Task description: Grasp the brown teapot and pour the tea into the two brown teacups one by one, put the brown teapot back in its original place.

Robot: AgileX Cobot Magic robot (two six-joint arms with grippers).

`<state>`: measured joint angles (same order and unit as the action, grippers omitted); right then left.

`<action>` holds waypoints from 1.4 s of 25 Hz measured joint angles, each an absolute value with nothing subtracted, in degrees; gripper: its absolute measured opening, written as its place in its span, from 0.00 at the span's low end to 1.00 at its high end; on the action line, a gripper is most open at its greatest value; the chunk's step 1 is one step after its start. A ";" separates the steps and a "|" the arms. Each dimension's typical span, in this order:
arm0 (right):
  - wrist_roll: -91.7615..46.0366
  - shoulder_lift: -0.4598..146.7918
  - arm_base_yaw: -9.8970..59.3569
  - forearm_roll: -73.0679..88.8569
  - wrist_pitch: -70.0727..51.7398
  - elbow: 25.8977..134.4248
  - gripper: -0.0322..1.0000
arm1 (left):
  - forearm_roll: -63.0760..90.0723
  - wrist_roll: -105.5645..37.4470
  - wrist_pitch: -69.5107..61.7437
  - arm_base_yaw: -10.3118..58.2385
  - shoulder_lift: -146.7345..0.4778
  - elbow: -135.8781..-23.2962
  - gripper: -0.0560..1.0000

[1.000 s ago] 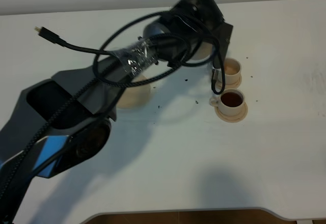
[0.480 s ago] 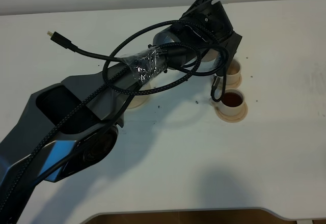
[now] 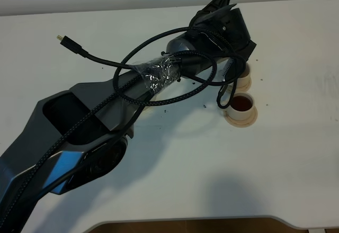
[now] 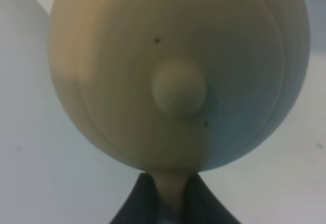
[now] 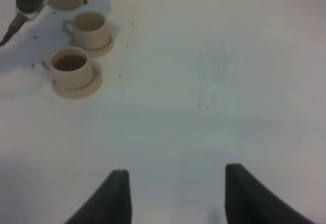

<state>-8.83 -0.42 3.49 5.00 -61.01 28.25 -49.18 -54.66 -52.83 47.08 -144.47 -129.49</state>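
left gripper (image 4: 170, 196): fingers are pinching the loop handle of the brown teapot (image 4: 178, 81), carrying it.
brown teapot: is hanging just beside the far teacup (image 5: 90, 28), with its knobbed lid facing the left wrist camera.
far teacup: is sitting on a saucer; cannot tell what it is holding.
near teacup (image 3: 241, 104): is holding dark tea, just beside the far teacup.
right gripper (image 5: 175, 193): fingers are standing spread, gripping nothing, over the white table (image 5: 214, 81), well apart from both cups.
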 joint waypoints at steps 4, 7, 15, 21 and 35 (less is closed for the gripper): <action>-8.83 -0.42 3.49 5.00 -61.01 28.25 0.46 | -49.36 -57.15 -52.98 47.63 -144.53 -129.49 0.15; -8.83 -0.42 3.49 5.00 -61.01 28.25 0.46 | -49.36 -58.44 -53.43 47.82 -144.53 -129.49 0.15; -8.83 -0.42 3.49 5.00 -61.01 28.25 0.46 | -50.07 -62.30 -54.65 47.93 -144.53 -129.49 0.15; -8.83 -0.42 3.49 5.00 -61.01 28.25 0.46 | -53.07 -63.13 -53.75 48.15 -144.53 -129.49 0.15; -8.83 -0.42 3.49 5.00 -61.01 28.25 0.46 | -53.49 -66.83 -50.81 48.50 -144.64 -129.49 0.15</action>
